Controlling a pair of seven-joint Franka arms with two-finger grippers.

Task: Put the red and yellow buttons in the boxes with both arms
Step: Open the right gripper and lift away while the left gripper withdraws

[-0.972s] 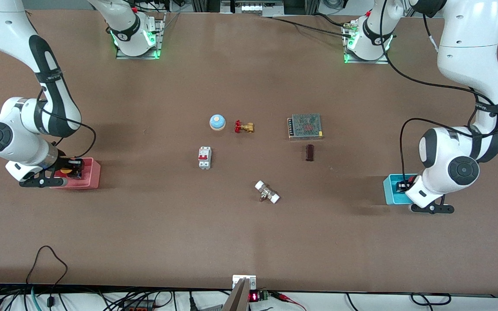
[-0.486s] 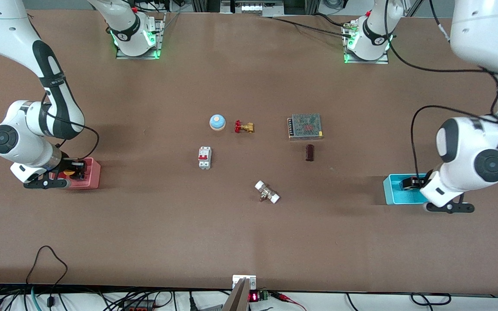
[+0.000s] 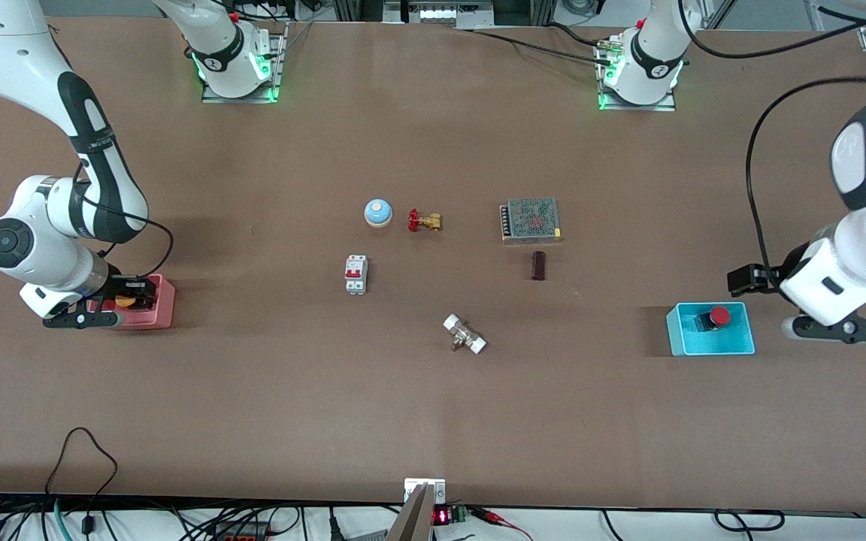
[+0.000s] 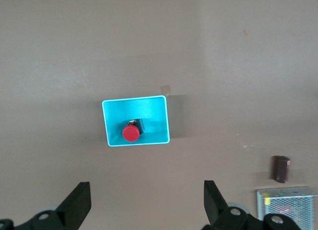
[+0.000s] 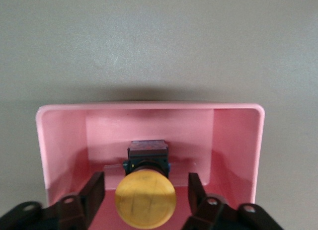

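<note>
The red button [image 3: 717, 315] lies in the cyan box [image 3: 704, 346] near the left arm's end of the table. My left gripper [image 3: 750, 279] is open and empty, raised above the table beside that box. The left wrist view shows the red button [image 4: 131, 133] in the cyan box [image 4: 107, 125], well below my left gripper [image 4: 146, 205]. The yellow button [image 3: 125, 301] sits in the pink box [image 3: 158, 312] at the right arm's end. My right gripper [image 3: 128, 291] is low in that box. In the right wrist view its fingers [image 5: 94, 190] stand apart on either side of the yellow button [image 5: 145, 202] inside the pink box [image 5: 149, 107].
Mid-table stand a blue bell [image 3: 377, 213], a red-handled brass valve [image 3: 424, 221], a meshed power supply [image 3: 530, 219], a white circuit breaker [image 3: 356, 273], a dark brown block [image 3: 539, 265] and a white-ended fitting [image 3: 464, 334].
My left arm has risen from the cyan box and swung toward its end of the table, uncovering the red button left in the box. My right arm has barely moved.
</note>
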